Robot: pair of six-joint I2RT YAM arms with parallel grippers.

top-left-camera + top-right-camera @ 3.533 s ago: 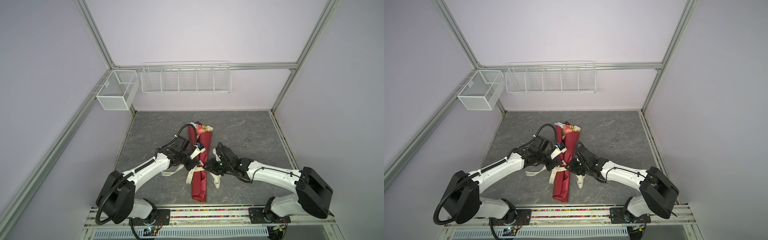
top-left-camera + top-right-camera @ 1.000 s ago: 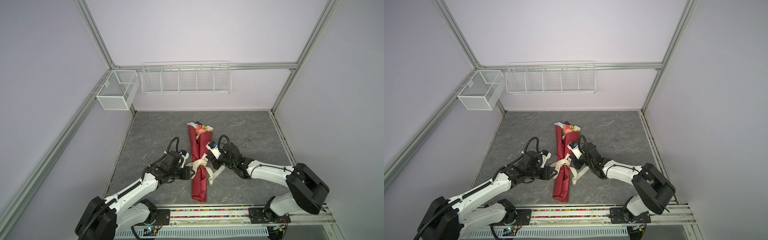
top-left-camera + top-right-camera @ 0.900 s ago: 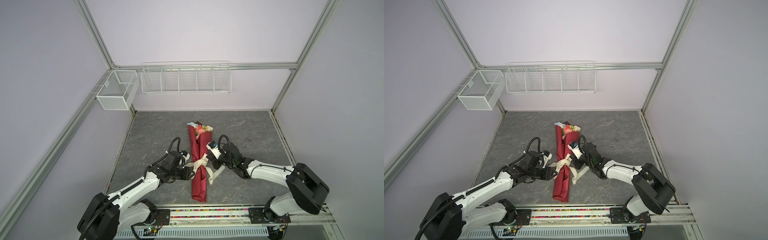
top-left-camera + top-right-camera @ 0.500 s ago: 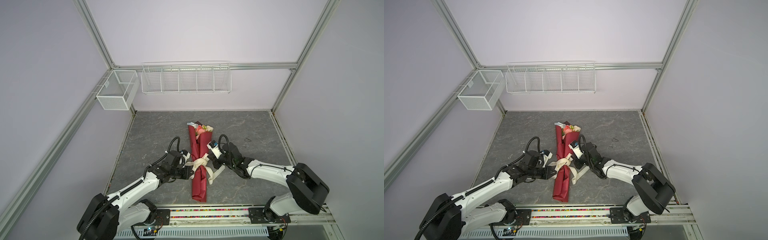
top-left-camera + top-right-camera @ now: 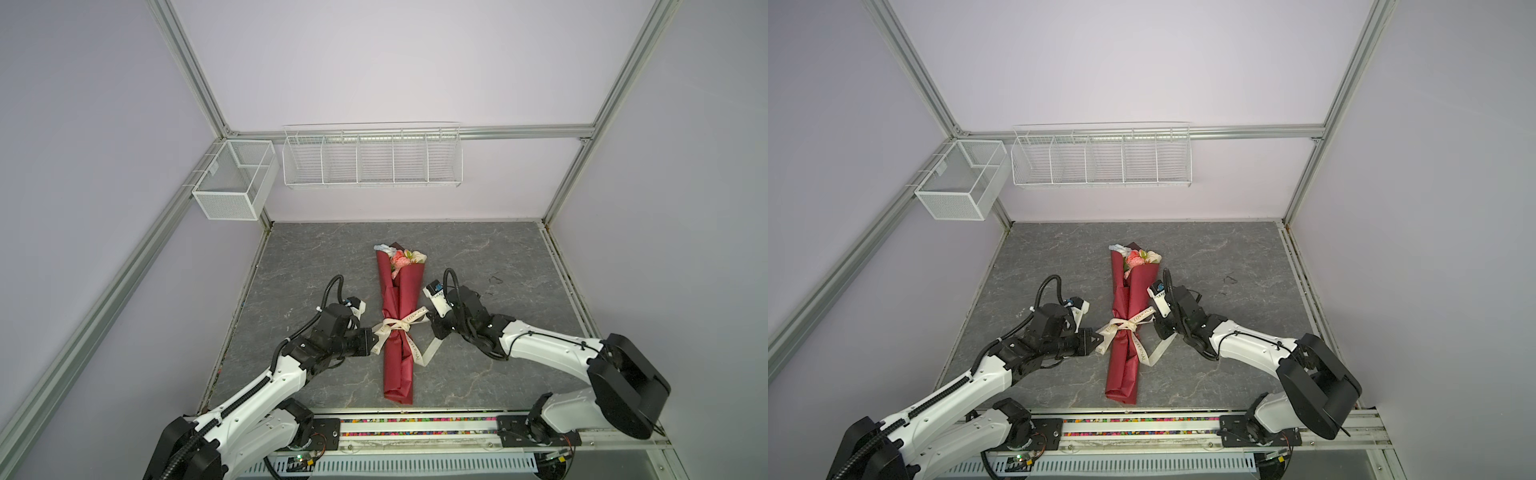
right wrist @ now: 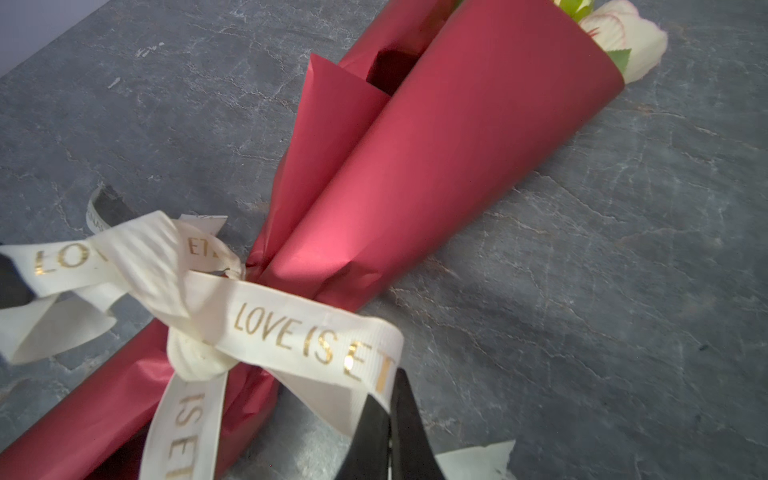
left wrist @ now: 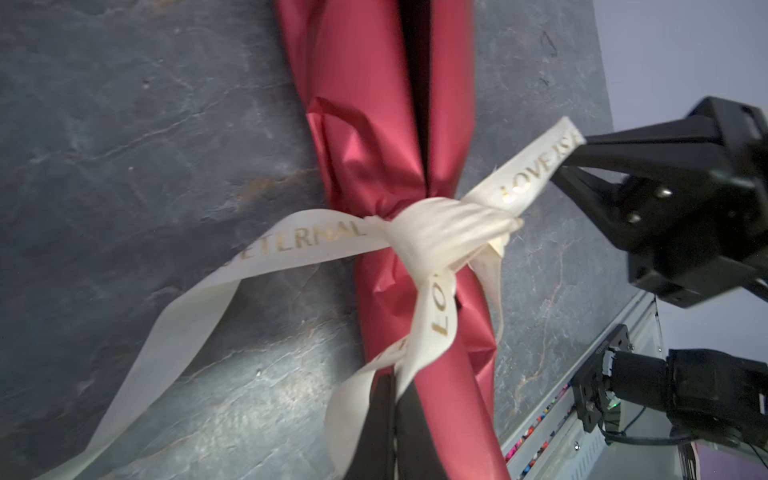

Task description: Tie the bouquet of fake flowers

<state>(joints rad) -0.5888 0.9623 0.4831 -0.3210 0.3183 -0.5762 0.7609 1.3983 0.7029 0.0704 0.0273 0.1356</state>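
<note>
Open tabletop at the far end and right side; bouquet of fake flowers and ribbon down the middle.

Closed right gripper pinches ribbon knotted round bouquet

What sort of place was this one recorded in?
Likely a lab robot workcell: an aluminium frame with plain walls encloses it, the left arm and right arm sit on a front rail, and a wire rack hangs on the back wall.

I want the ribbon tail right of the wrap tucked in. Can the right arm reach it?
Probably, once freed: the tail lies on the table beside the right gripper, nothing between, but its fingers are shut on a ribbon loop.
</note>
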